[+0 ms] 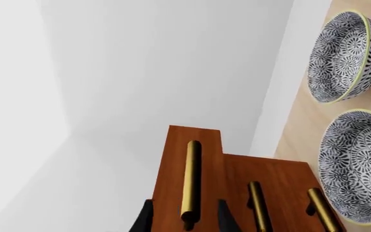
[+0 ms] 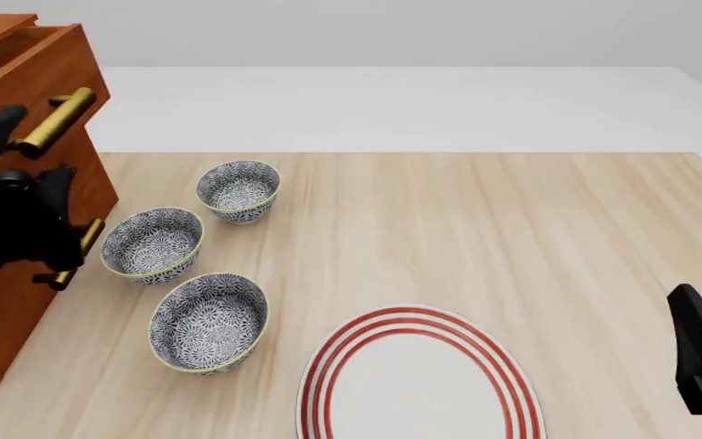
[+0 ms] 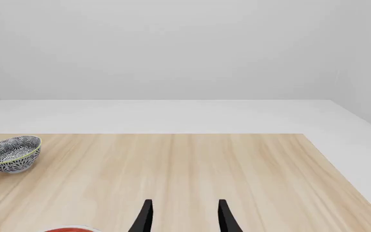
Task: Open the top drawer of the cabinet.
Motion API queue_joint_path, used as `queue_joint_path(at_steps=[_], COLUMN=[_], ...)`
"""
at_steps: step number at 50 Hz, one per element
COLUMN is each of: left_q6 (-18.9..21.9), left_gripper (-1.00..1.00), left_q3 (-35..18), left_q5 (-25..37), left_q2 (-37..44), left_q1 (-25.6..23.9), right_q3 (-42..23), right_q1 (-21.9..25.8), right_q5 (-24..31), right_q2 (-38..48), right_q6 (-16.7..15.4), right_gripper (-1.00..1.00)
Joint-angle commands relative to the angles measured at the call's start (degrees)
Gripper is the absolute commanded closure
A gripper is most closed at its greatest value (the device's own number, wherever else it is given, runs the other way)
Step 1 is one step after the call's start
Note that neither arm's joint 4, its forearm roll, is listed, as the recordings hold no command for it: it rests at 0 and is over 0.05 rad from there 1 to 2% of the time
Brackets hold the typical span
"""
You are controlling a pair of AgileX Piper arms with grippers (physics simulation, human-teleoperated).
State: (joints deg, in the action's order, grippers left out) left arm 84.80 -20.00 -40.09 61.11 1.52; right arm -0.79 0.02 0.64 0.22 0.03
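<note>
The reddish-brown cabinet (image 2: 15, 302) stands at the table's left edge. Its top drawer (image 2: 34, 69) juts forward from the cabinet front, its brass bar handle (image 2: 58, 117) facing the table. In the left wrist view the top drawer (image 1: 172, 164) stands proud of the two lower drawer fronts. My left gripper (image 1: 187, 220) straddles its handle (image 1: 191, 179), one finger on each side with a gap to the bar; it also shows in the front view (image 2: 28, 151). My right gripper (image 2: 693, 311) is open and empty at the table's near right, far from the cabinet.
Three patterned bowls (image 2: 240, 189) (image 2: 154, 242) (image 2: 209, 320) sit just right of the cabinet. A red-ringed white plate (image 2: 419, 380) lies at the front middle. The two lower brass handles (image 1: 258, 203) (image 1: 321, 208) sit beside the gripped-around one.
</note>
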Motion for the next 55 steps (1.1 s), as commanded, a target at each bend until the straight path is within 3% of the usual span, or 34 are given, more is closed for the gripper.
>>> queue_joint_path(at_steps=[1, 19, 26, 28, 29, 31, 35, 36, 37, 39, 41, 42, 44, 48, 49, 52, 55], left_q6=[0.4, 0.93, -6.03, -5.64, -7.88, -6.7, -8.22, -9.87, -13.19, -13.75, -18.31, -18.31, -22.01, -24.99, -28.28, -25.11, -31.98], left_gripper=[-1.0, -1.0, -1.0, -1.0, -1.0, -1.0, -1.0, -1.0, -1.0, -1.0, -1.0, -1.0, -1.0, -1.0, -1.0, -1.0, -1.0], left_q3=[0.47, 2.15, -3.01, -2.73, -4.57, -3.83, -5.89, -7.5, -10.21, -10.55, -13.59, -13.61, -15.49, -18.59, -21.45, -20.44, -26.01], left_q5=[1.6, 17.87, 25.38, 25.18, 26.46, 26.85, 28.3, 28.96, 33.55, 33.82, 38.28, 38.32, 43.6, 50.4, 53.83, 53.06, 57.0], left_q2=[-4.42, -25.98, -31.43, -31.69, -32.55, -32.83, -34.05, -34.64, -35.37, -36.16, -37.87, -37.89, -38.25, -39.54, -39.66, -41.67, -38.52], left_q1=[-0.59, -3.91, -7.52, -7.98, -8.07, -8.09, -8.22, -8.08, -8.32, -8.88, -9.45, -9.45, -9.5, -11.17, -12.0, -13.16, -10.47], right_q3=[0.0, 0.0, 0.0, 0.0, 0.0, 0.0, 0.0, 0.0, 0.0, 0.0, 0.0, 0.0, 0.0, 0.0, 0.0, 0.0, 0.0], right_q1=[-0.01, -0.01, 0.0, 0.01, 0.0, 0.0, 0.0, -0.02, 0.0, -0.01, 0.0, 0.0, -0.01, 0.01, 0.01, -0.01, 0.0], right_q5=[0.0, 0.0, -0.01, -0.01, 0.0, 0.0, 0.0, 0.01, -0.01, 0.0, 0.0, 0.0, 0.0, 0.0, 0.0, 0.0, 0.0], right_q2=[0.0, 0.0, -0.01, -0.01, 0.0, 0.0, 0.0, 0.0, -0.01, 0.0, 0.0, 0.0, 0.0, 0.0, 0.0, 0.0, 0.0], right_q6=[0.0, 0.0, 0.0, -0.01, 0.02, 0.0, 0.0, 0.0, 0.0, 0.0, 0.0, 0.0, 0.0, 0.01, 0.01, -0.01, 0.0], right_gripper=[-1.0, -1.0, -1.0, -1.0, -1.0, -1.0, -1.0, -1.0, -1.0, -1.0, -1.0, -1.0, -1.0, -1.0, -1.0, -1.0, -1.0])
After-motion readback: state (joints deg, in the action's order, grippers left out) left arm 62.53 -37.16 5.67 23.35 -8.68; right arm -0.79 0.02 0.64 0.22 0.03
